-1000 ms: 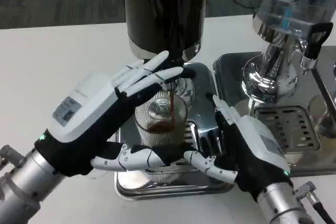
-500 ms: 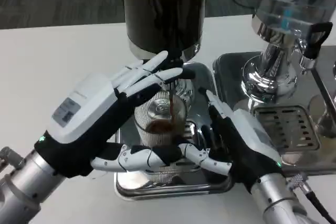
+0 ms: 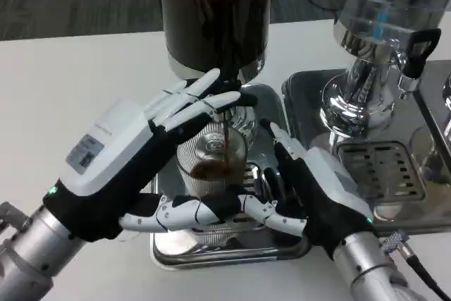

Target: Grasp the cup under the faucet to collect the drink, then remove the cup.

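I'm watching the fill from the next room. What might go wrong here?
The drink stream is running into the cup, so pulling away early would likely spill onto the drip tray. The left hand and right hand crowd the cup, so a nudge might tip it.

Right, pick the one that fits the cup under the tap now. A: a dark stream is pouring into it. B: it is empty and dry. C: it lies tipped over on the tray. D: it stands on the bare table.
A: a thin dark stream runs from the tap down into the clear cup, which stands upright on the metal tray with brown drink pooled in it.
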